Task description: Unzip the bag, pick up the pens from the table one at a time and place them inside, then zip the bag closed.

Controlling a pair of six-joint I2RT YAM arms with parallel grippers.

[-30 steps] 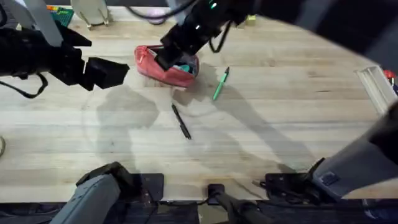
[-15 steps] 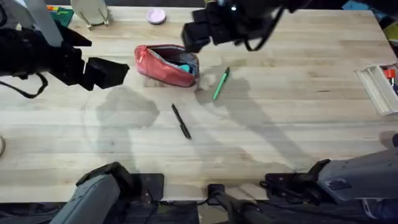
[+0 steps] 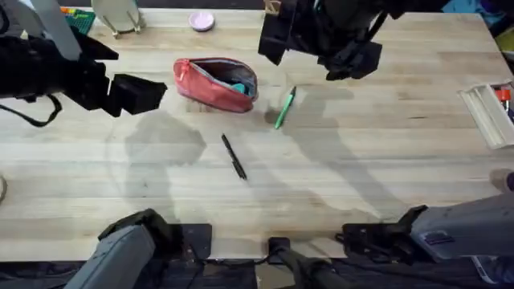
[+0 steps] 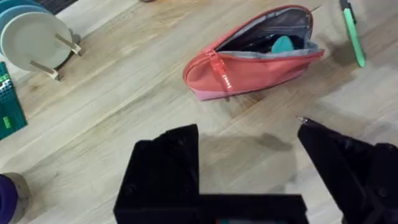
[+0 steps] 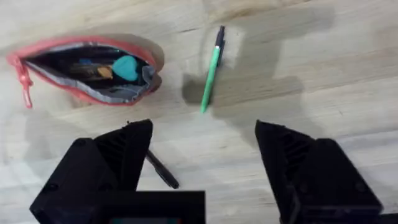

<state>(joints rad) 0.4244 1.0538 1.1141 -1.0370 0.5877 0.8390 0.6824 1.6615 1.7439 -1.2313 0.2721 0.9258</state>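
The right pincer hangs above the worktop with its black fingers spread wide and nothing between them. Beyond its fingertips lies the green pen, flat on the wood with its dark tip pointing away from the pincer. Off to one side, past that pen, sits the coral-pink pencil pouch, unzipped, its mouth gaping to show the grey lining and a teal item inside. The black pen lies well below and off to one side of the right pincer, partly hidden behind one finger. The left pincer is also open wide and empty, held above the worktop well short of the pouch, whose red pull cord hangs at the closed end nearer that pincer.
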